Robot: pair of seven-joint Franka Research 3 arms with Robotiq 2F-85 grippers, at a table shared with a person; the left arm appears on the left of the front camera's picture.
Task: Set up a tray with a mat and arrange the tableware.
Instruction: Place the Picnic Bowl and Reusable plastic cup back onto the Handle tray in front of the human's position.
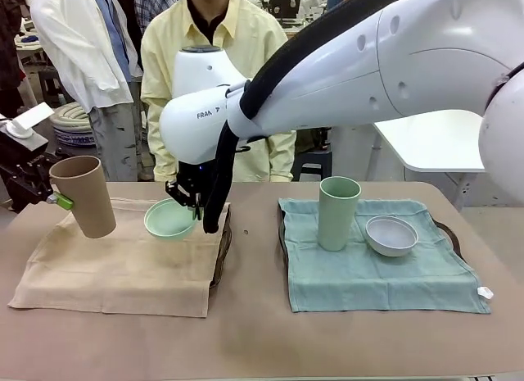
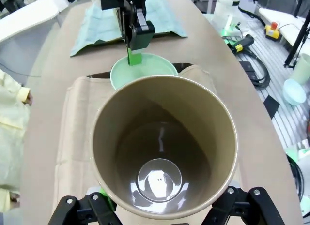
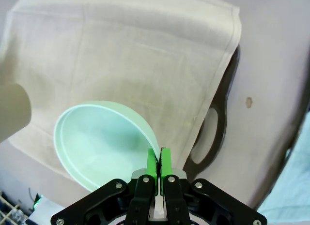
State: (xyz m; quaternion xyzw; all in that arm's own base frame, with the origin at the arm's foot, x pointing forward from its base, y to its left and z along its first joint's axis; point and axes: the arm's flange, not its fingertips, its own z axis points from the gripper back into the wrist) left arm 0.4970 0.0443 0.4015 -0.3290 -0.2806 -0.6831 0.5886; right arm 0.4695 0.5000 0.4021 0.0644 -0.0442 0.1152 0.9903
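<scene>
While the left gripper (image 1: pixel 59 201) clasps the tan-brown tumbler (image 1: pixel 83 195) tilted above the beige mat (image 1: pixel 123 266) in the front view, the right gripper (image 1: pixel 187 202) pinches the mint green bowl (image 1: pixel 169 219) by its rim.

From the left wrist, the tumbler's mouth (image 2: pixel 164 145) sits between widely spread fingers, bowl (image 2: pixel 144 70) beyond.

From the right wrist, green pads (image 3: pixel 166 162) close tight on the bowl's edge (image 3: pixel 99 142), over the mat (image 3: pixel 131 55).
</scene>
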